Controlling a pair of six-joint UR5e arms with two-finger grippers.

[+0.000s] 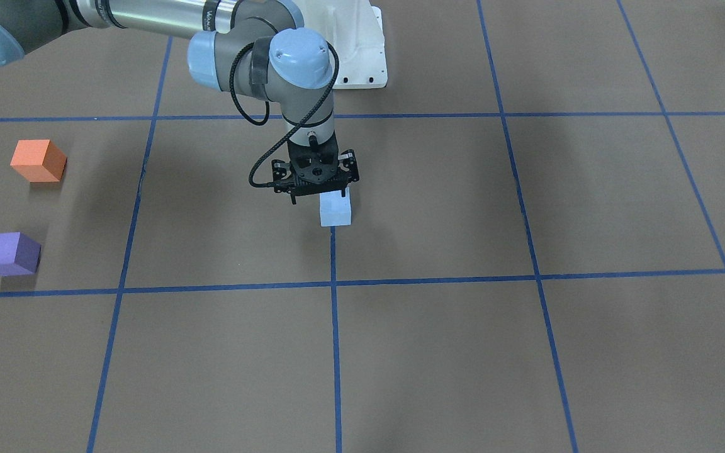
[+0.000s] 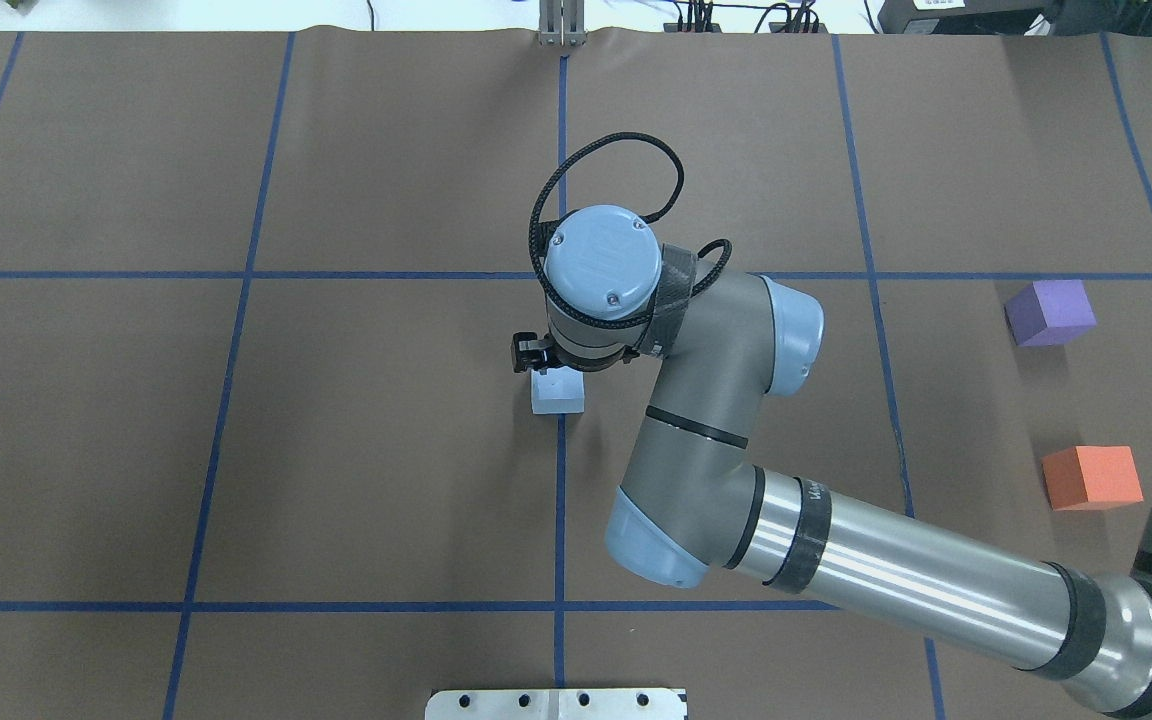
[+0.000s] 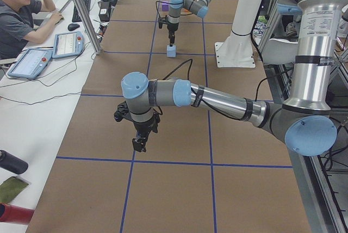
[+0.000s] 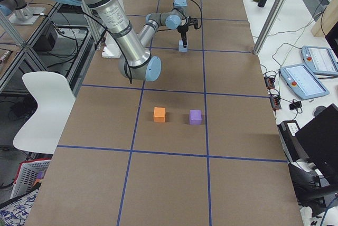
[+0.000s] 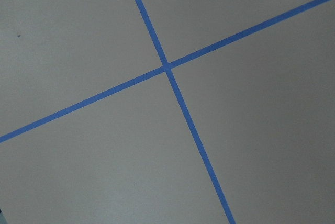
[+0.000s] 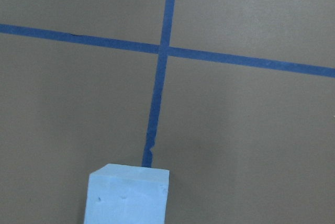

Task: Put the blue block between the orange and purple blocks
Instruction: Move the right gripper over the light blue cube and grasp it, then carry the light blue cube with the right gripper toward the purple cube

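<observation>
Right gripper (image 1: 318,196) hangs straight down over the pale blue block (image 1: 336,214). Its two dark tips look set wider apart than the block, and I see nothing held between them. I cannot tell whether either tip touches the block.

The block looks like matte foam, a small cube with tiny dents in one face. It sits on the table (image 1: 526,352) over a blue tape line (image 1: 333,327), near the middle of the grid. The tabletop is a dull brown sheet, faintly creased.

The right arm reaches in from the robot's right with its elbow bent and its wrist vertical. A black braided cable (image 1: 255,170) loops off the wrist.

The left gripper (image 3: 140,145) shows only in the view from the table's left end. It points down, high over the table near a tape line, and I cannot tell how far open it is. Its wrist camera sees only brown sheet and crossing tape.

The orange block (image 1: 38,161) and purple block (image 1: 9,254) are matte, sharp-edged cubes. They sit near each other with a gap between them, well apart from the blue block, on the robot's right. In the overhead view the right forearm passes just beside the orange block.

The white base plate (image 1: 362,56) lies behind the gripper. An operator (image 3: 19,20) sits at a side desk.
</observation>
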